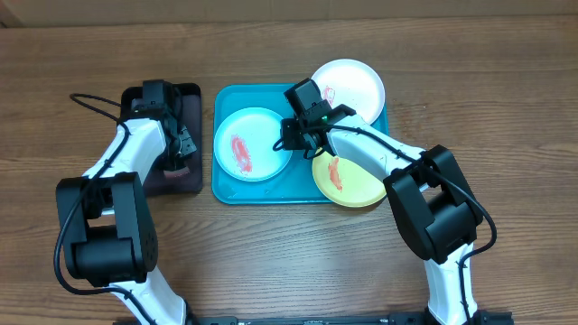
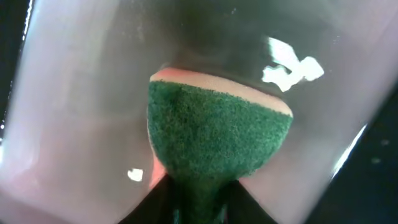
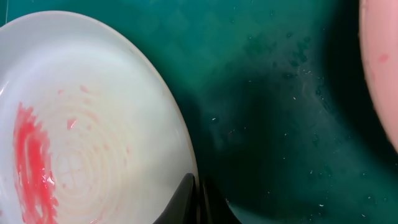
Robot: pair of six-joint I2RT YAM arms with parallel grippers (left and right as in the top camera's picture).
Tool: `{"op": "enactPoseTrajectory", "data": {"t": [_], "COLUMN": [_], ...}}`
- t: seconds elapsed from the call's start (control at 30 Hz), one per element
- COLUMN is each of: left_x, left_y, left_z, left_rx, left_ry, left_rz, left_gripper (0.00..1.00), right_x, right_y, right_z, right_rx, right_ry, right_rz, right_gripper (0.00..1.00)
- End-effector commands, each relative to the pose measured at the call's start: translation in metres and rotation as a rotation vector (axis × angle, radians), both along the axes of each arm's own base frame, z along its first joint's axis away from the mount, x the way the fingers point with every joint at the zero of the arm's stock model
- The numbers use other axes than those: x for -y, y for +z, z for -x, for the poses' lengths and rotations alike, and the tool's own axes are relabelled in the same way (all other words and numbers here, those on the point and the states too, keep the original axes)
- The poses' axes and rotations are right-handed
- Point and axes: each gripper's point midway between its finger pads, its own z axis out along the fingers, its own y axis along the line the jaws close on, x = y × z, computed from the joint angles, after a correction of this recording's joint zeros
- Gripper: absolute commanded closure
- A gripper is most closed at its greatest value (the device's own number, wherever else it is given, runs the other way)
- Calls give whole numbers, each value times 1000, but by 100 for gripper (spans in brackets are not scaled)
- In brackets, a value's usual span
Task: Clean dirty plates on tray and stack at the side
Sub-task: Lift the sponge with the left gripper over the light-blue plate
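The turquoise tray [image 1: 271, 190] lies mid-table. On it, the light blue plate [image 1: 251, 144] sits at the left with a red smear. The yellow-green plate [image 1: 354, 183], also smeared, overhangs the tray's front right rim. The white plate [image 1: 350, 84] with a faint smear overlaps the back right corner. My right gripper [image 1: 291, 137] is shut on the right rim of the light blue plate [image 3: 93, 124], fingertips [image 3: 198, 199] pinching the edge above the tray floor [image 3: 280, 124]. My left gripper [image 1: 177, 149] is shut on a green sponge [image 2: 217, 140] over the black tray [image 1: 191, 99].
The smaller black tray stands left of the turquoise tray. A pale rounded edge [image 3: 380, 68] shows at the right of the right wrist view. Bare wooden table [image 1: 488, 99] surrounds both trays.
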Motion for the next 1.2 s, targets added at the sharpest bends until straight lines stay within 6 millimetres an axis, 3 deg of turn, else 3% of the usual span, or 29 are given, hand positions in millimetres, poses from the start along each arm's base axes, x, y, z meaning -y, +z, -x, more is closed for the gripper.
{"op": "enactPoseTrajectory", "data": {"t": [0.0,0.2,0.5,0.7,0.9,1.17], "left_x": [-4,-4,-4,-3,6,26], "left_y": [-6,3,58,73,80,118], "left_z": [6,7,-1,7,11,7], "left_rx": [-24,-44,-67,-112,-121,-12], "left_ry": [-9,-9,-18,-18,-29,-85], "left_rz": [-11,-10,-10,-1,41,33], "left_gripper": [96,96,96,96,96,96], "right_x": [3,3,1,-6,-14,-8], "right_y": [-7,-6,-6,-4,0,-2], "right_z": [1,2,3,4,7,7], "right_rx": [-6,-7,-13,-21,-54,-85], "right_ry": [-2,-2,4,22,19,-13], "right_rz": [11,10,1,-35,-105,-110], "right_gripper": [96,96,96,96,96,96]}}
